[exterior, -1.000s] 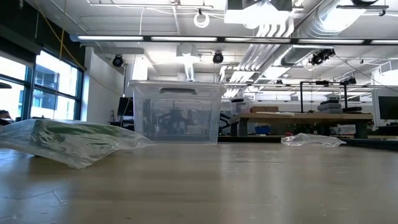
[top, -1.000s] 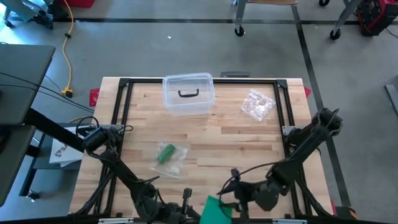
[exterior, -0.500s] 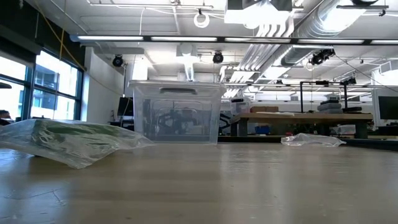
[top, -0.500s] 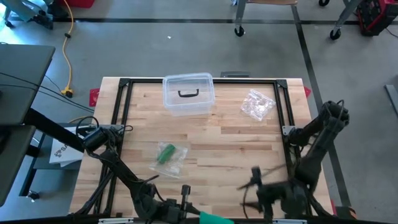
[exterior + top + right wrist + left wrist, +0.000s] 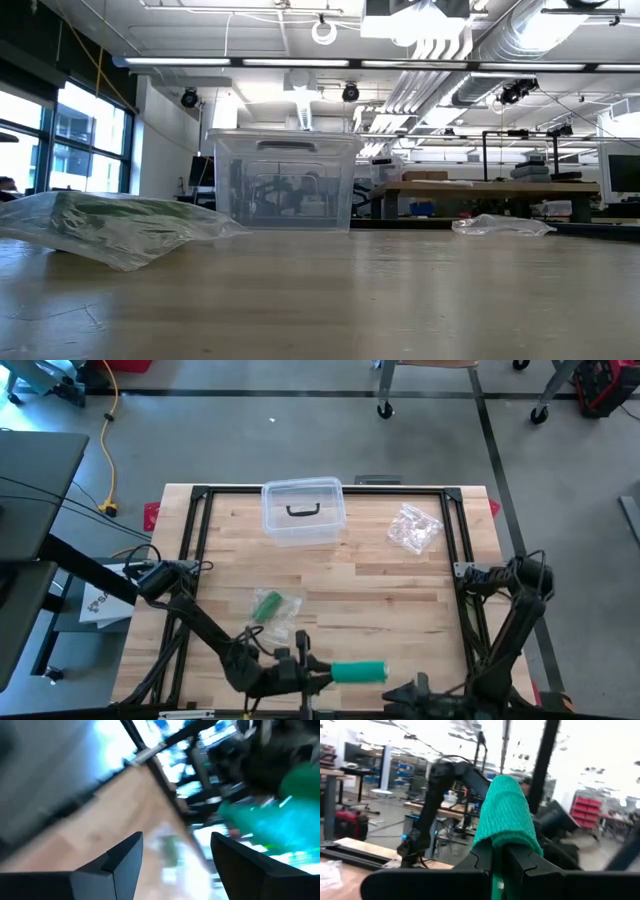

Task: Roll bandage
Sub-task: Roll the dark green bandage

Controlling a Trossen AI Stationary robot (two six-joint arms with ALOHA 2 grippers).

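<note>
A green bandage (image 5: 358, 672), rolled into a short cylinder, hangs above the table's near edge with my left gripper (image 5: 322, 673) shut on it. In the left wrist view the bandage (image 5: 507, 812) fills the middle, past my left gripper (image 5: 498, 857). My right gripper (image 5: 402, 693) is at the near edge, just right of the roll. Its fingers stand open (image 5: 172, 855) with nothing between them, and the bandage (image 5: 280, 820) shows as a green blur off to one side. Neither gripper shows in the low view. My left gripper pinches the bandage's near end (image 5: 496, 851) between its two fingers, a strip of the fabric running down between them. The fingers come about level from the table's left. The roll sticks out past the fingertips toward the table's right, clear of the table.
A clear lidded box (image 5: 303, 512) stands at the far edge. A plastic bag with a green roll inside (image 5: 270, 610) lies left of centre, and a crumpled clear bag (image 5: 414, 528) lies at the far right. A black frame (image 5: 200, 495) borders the table.
My right gripper has swung away from the bandage toward the table's right and near edge, rolling its wrist as it went. My left gripper has gone toward the far edge and a little up with the bandage, which has turned about and now points toward the table's right.
</note>
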